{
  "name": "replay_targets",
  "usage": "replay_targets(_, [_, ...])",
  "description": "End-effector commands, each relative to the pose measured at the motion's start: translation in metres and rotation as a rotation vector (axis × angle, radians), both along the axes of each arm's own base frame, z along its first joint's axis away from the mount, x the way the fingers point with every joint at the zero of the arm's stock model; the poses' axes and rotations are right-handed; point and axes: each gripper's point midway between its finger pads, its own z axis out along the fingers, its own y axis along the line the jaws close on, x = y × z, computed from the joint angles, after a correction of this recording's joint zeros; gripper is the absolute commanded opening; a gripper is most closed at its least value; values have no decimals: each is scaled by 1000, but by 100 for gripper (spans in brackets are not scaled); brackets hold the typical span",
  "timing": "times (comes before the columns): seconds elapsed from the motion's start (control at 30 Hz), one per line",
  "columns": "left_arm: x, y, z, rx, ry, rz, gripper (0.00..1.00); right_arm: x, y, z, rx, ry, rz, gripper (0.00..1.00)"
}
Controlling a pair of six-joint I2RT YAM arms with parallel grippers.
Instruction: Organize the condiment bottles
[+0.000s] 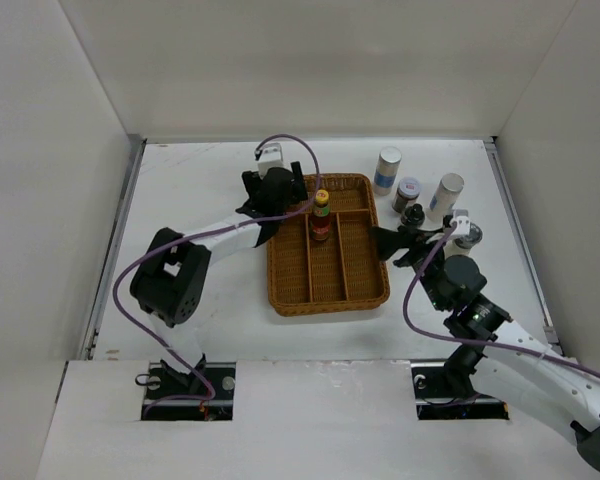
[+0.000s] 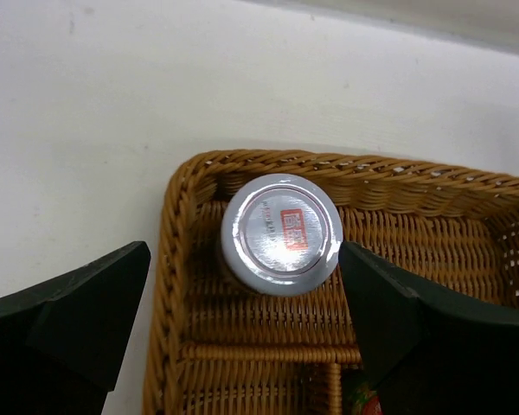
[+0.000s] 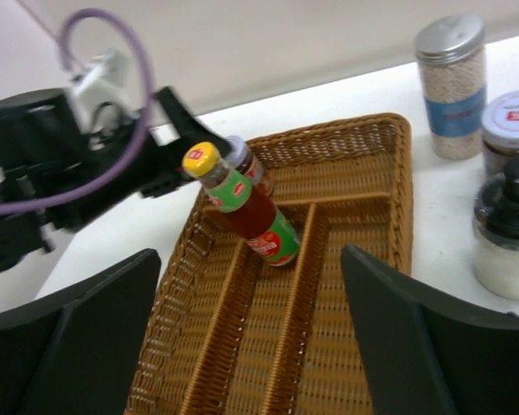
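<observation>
The left claw (image 2: pixel 244 259) hangs over the upper left corner of the basket (image 1: pixel 276 285) in the overhead shot, jaws spread wide. In its own camera a silver-lidded jar (image 2: pixel 281 233) sits upright mid-frame in the basket's corner pocket, between the two fingers. Neither finger is clamped on it, and the left-hand one is out over the white table (image 2: pixel 86 130).

The sauce bottle (image 1: pixel 321 215) with the yellow cap stands in the basket's middle lane, right at the top end by the cross divider, close beside that jar.

The right claw (image 3: pixel 251 252) is wide open too and holding nothing. In the overhead view it's moving just off the basket's right edge.

Everything else is out on the table, upper right of the overhead frame. There's a shaker (image 1: pixel 388 168), a second jar (image 1: pixel 407 190) just below and right of it, and the other shaker (image 1: pixel 446 192) further right. The grinder (image 1: pixel 413 215) is the one nearest the right claw. There's also a small thing by the right wrist that I can't make out.
</observation>
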Motion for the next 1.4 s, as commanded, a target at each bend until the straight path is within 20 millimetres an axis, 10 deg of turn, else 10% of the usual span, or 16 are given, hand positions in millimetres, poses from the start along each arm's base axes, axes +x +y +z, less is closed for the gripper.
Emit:
replay_targets(0.0, [-6, 11, 97, -161, -246, 62, 93, 6, -17, 33, 54, -28, -69, 76])
replay_targets(0.1, [-26, 14, 123, -238, -325, 54, 92, 15, -33, 35, 31, -1, -139, 42])
replay_targets(0.23, [-65, 12, 130, -321, -374, 13, 91, 43, -51, 30, -42, 70, -233, 33])
replay_targets(0.5, [-142, 35, 84, -406, -355, -29, 90, 137, -68, 19, -201, 181, -334, 98])
replay_targets(0.77, [-177, 65, 20, -395, -299, 2, 94, 225, -70, 7, -312, 244, -336, 100])
replay_targets(1.37, [-185, 63, 12, -457, -329, -3, 95, 307, -71, -55, -426, 395, -344, 100])
